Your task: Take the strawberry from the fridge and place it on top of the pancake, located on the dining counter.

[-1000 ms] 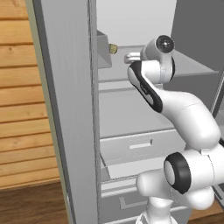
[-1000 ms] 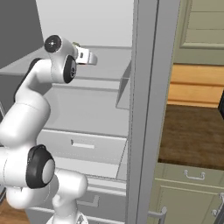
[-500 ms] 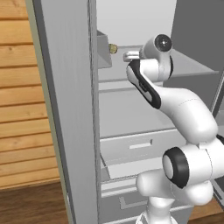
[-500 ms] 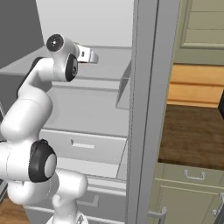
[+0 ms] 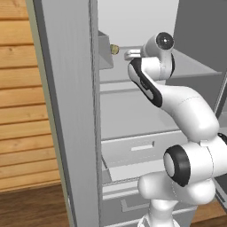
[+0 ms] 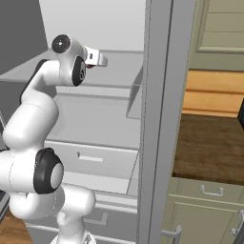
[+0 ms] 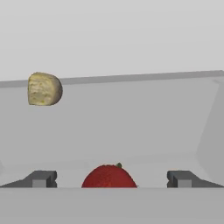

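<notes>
The strawberry (image 7: pixel 108 176), dark red and rounded, lies on the pale fridge shelf (image 7: pixel 131 118) at the bottom middle of the hand view. My gripper (image 7: pixel 111 179) is open. Its fingertips (image 7: pixel 41 178) stand wide apart, one on each side of the berry, not touching it. In the left base view the gripper (image 5: pixel 127 55) reaches into the light-grey fridge (image 5: pixel 71 111) at upper-shelf height. The right base view shows the same gripper (image 6: pixel 98 58) over the shelf. The pancake and the dining counter are out of view.
A small yellowish-tan lump (image 7: pixel 44 89) sits further back on the shelf, left of the berry, and is also seen beside the hand (image 5: pixel 114 48). The fridge door edge (image 6: pixel 159 119) stands close on the right. Drawers (image 5: pixel 133 148) lie below the shelf.
The hand has edged slightly deeper into the fridge along the upper shelf. The fingers stay apart.
</notes>
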